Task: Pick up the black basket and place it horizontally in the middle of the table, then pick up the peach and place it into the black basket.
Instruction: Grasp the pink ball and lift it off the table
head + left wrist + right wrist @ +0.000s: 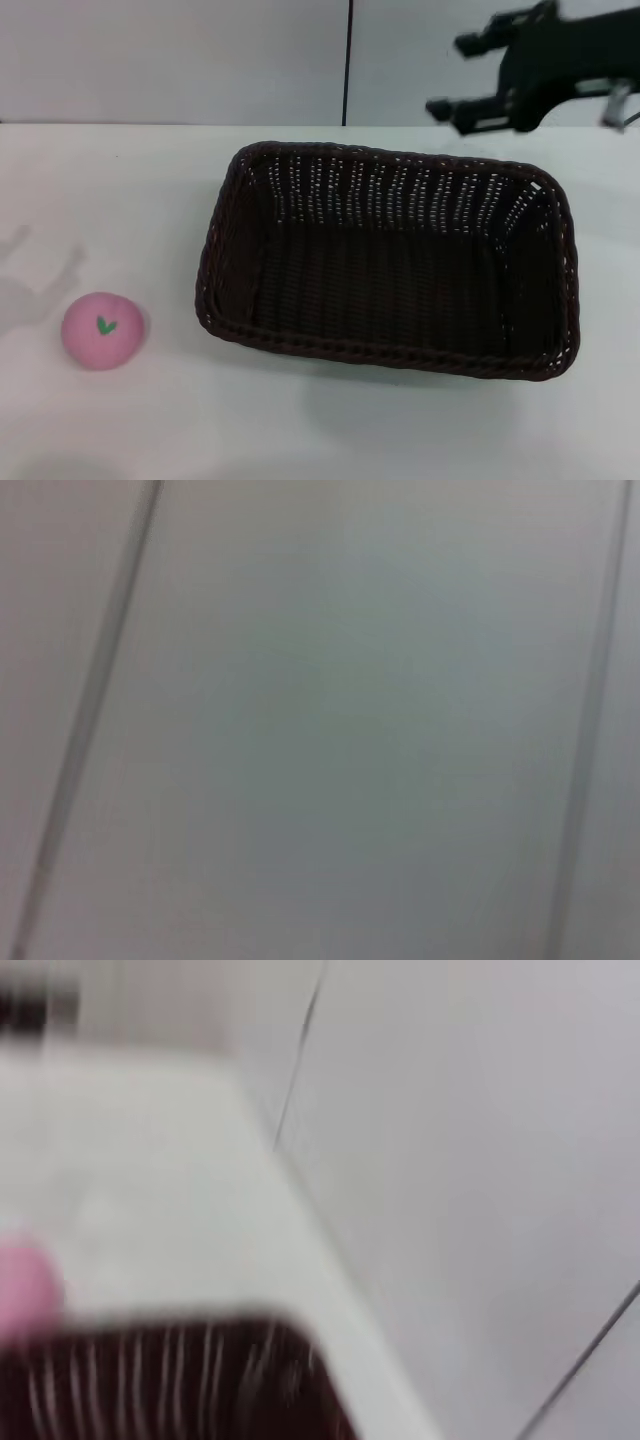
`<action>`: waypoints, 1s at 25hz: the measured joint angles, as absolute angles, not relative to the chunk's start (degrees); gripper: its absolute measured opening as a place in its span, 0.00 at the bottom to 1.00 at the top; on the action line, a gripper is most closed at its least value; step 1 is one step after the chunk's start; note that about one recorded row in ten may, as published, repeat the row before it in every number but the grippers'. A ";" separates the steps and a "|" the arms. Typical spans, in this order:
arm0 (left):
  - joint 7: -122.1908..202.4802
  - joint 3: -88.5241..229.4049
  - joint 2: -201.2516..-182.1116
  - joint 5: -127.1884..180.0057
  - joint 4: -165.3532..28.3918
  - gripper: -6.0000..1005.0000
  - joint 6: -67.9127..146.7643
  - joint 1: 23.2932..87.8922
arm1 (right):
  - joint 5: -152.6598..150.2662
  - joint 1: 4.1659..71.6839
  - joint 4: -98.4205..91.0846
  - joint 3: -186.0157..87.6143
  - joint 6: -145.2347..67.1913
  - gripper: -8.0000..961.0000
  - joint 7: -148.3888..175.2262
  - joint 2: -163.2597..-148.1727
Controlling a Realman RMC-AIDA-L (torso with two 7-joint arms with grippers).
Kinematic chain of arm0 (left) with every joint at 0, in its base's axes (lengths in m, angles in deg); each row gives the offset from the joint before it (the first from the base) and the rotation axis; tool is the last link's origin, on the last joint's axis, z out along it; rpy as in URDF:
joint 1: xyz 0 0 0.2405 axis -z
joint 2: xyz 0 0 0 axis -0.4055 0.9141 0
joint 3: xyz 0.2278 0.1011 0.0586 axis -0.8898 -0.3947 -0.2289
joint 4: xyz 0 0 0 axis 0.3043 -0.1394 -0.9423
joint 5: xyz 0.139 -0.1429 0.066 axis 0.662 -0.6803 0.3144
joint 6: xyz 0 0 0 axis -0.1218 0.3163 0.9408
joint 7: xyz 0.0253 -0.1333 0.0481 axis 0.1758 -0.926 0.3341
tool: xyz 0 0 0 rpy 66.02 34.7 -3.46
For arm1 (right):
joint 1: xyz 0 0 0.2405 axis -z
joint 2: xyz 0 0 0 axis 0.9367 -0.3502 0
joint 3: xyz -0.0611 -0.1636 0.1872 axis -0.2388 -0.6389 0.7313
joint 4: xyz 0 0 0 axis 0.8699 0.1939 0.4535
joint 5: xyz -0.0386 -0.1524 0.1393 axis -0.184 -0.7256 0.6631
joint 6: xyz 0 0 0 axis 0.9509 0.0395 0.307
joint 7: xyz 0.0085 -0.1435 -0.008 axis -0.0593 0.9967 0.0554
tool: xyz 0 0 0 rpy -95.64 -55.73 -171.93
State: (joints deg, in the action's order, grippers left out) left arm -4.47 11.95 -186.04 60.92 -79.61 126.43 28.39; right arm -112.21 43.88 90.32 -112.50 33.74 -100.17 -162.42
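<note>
The black basket (390,260) lies lengthwise across the middle of the white table (300,430), empty. The peach (102,329) sits on the table to the basket's left, apart from it. My right gripper (455,75) is open and empty, raised above the far right corner of the basket, clear of the rim. The right wrist view shows the basket's rim (170,1380), blurred, and a pink blur of the peach (25,1285). My left gripper is out of view; only faint shadows fall on the table at the far left. The left wrist view shows only a plain wall.
A pale wall with a dark vertical seam (348,60) stands behind the table's far edge. Bare tabletop lies in front of the basket and around the peach.
</note>
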 joint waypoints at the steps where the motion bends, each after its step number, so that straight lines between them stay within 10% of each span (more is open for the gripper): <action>1: -5.84 12.07 -185.51 63.01 -81.05 0.85 125.73 28.11 | -108.02 46.49 91.72 -110.80 33.81 0.73 -99.68 -162.33; 6: -15.57 14.35 -184.07 78.40 -90.21 0.85 119.84 27.24 | -84.59 57.70 91.06 -104.51 33.74 0.73 -93.04 -162.40; 12: -17.95 23.86 -186.63 95.82 -95.61 0.85 118.71 27.92 | -62.09 65.87 80.29 -103.51 36.13 0.73 -81.79 -162.30; 25: -25.86 27.45 -188.99 113.25 -99.68 0.85 117.69 31.33 | -52.09 66.53 65.25 -97.47 42.42 0.73 -76.29 -162.15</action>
State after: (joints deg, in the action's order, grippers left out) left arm -25.86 27.45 -188.99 113.25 -99.68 117.69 31.33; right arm -52.09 66.53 65.25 -97.47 42.42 -76.29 -162.15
